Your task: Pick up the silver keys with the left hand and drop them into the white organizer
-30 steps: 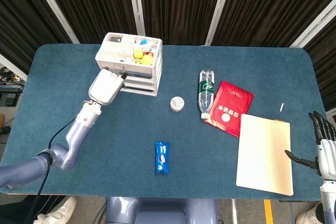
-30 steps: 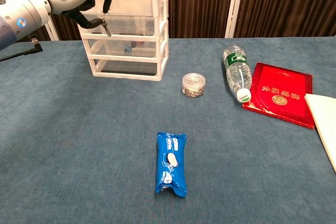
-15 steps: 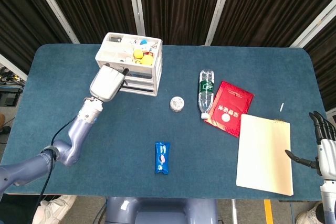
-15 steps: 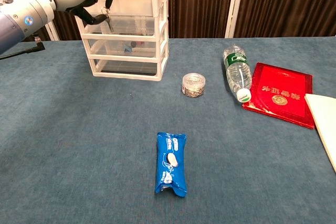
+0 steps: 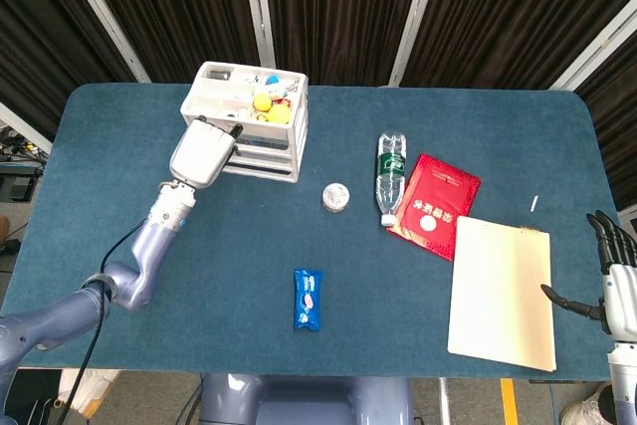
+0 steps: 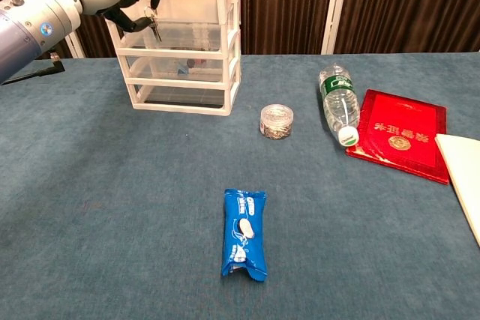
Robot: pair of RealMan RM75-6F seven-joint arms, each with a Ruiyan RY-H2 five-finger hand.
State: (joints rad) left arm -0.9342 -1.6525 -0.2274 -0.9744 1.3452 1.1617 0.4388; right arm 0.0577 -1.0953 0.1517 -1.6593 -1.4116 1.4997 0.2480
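- Overhead, the left hand (image 5: 202, 154) hangs at the front-left corner of the white organizer (image 5: 246, 118), at roughly 10 o'clock on the blue surface (image 5: 199, 266).
- Seen from the chest view, its fingers are curled around the silver keys (image 6: 152, 19), which dangle in front of the organizer's top tier, raised off the surface.
- Small items, some of them yellow, fill the organizer's open top tray.
- At about 4 o'clock, the right hand (image 5: 615, 281) hovers over the surface's edge, fingers spread and holding nothing.
- Near the centre stands a small clear jar (image 5: 336, 197), with a plastic bottle (image 5: 390, 177) lying just beside it toward 3 o'clock.
- Touching the bottle's cap end lies a red booklet (image 5: 435, 205), its lower right corner beside or tucked under a cream folder (image 5: 503, 291); the pictures do not settle which.
- At 6 o'clock, a blue snack packet (image 5: 308, 299) lies alone, well apart from the rest.
- Out toward 3 o'clock, a small white object (image 5: 533, 203), too small to identify, rests near the right edge.
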